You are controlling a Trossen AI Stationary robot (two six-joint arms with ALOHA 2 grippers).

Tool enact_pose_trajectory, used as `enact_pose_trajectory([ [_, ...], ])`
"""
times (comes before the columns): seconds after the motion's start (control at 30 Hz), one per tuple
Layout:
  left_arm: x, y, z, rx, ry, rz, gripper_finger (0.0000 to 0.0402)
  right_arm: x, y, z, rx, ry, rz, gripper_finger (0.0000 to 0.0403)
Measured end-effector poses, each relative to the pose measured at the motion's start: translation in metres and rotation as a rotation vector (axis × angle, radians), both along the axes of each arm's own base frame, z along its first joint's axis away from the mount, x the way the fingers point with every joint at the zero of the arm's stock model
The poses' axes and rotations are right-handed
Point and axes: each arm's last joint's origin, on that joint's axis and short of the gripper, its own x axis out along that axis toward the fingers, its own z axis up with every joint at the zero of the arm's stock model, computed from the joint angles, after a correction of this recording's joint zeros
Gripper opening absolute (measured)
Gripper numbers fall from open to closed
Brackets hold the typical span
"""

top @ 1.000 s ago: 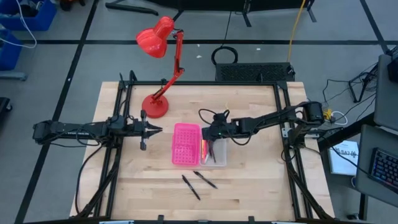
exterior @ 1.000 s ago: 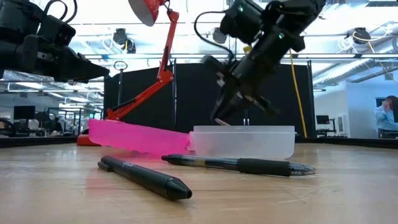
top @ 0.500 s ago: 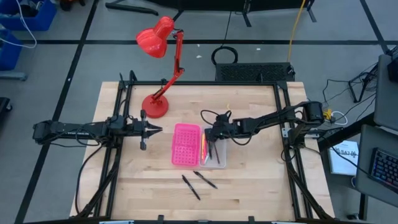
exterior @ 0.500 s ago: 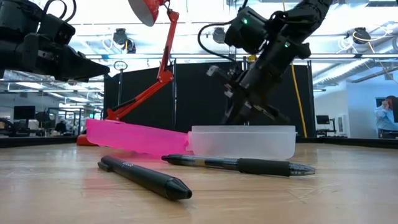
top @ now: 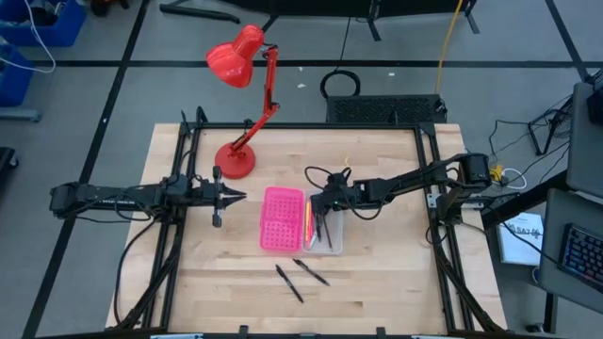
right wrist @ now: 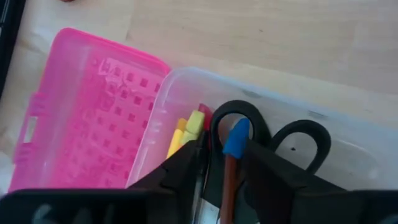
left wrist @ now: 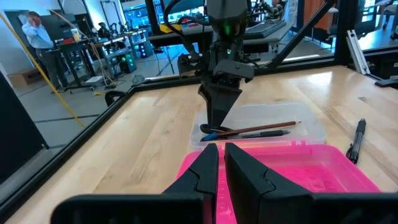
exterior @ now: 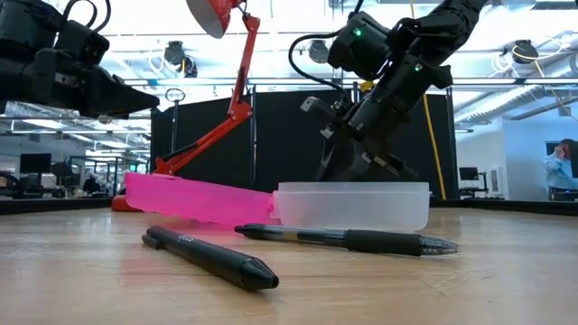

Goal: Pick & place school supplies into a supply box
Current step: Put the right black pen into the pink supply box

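2 pens (exterior: 348,239) outside box (top: 325,247) — right claw (right wrist: 217,165) spread over scissors (right wrist: 298,140), wrist-view only.

The open supply box (top: 300,219), a clear plastic tray (top: 324,226) hinged to a bright pink dotted half (top: 282,218), lies flat mid-table. In the tray lie black-handled scissors (right wrist: 273,134), a blue-capped brown pencil (right wrist: 235,140) and yellow sticks (right wrist: 186,129). Two black pens (top: 301,275) lie on the wood just beside the box, apart from it.
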Motion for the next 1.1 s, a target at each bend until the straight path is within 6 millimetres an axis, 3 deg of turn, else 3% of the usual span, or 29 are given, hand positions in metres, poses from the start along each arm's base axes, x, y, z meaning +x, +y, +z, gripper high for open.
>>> enact_pose_trajectory([
  [0.17, 0.000, 0.000, 0.000, 0.000, 0.001, 0.000, 0.0037, 0.004, 0.000, 0.008, -0.046, -0.059, 0.053, 0.0152],
  [0.37, 0.000, 0.000, 0.000, 0.003, 0.001, -0.001, 0.0037, 0.007, 0.003, 0.049, -0.122, -0.265, 0.254, 0.0165],
  [0.57, 0.000, 0.000, 0.000, -0.007, 0.001, 0.000, 0.0037, -0.009, 0.009, 0.088, -0.275, -0.337, 0.403, 0.0164],
  [0.7, 0.000, 0.000, 0.000, -0.011, 0.000, 0.000, 0.0037, -0.023, 0.022, 0.103, -0.343, -0.316, 0.502, 0.0156],
  [0.8, 0.000, 0.000, 0.000, -0.014, 0.004, 0.001, 0.0037, -0.034, 0.032, 0.111, -0.489, -0.246, 0.577, 0.0145],
  [0.93, 0.000, 0.000, -0.003, -0.032, 0.031, 0.006, 0.0037, -0.047, 0.051, 0.107, -0.657, -0.209, 0.757, 0.0115],
  [1.1, 0.000, 0.000, 0.000, 0.039, 0.008, 0.005, 0.0037, -0.060, 0.067, 0.077, -0.772, -0.290, 0.858, 0.0056],
])
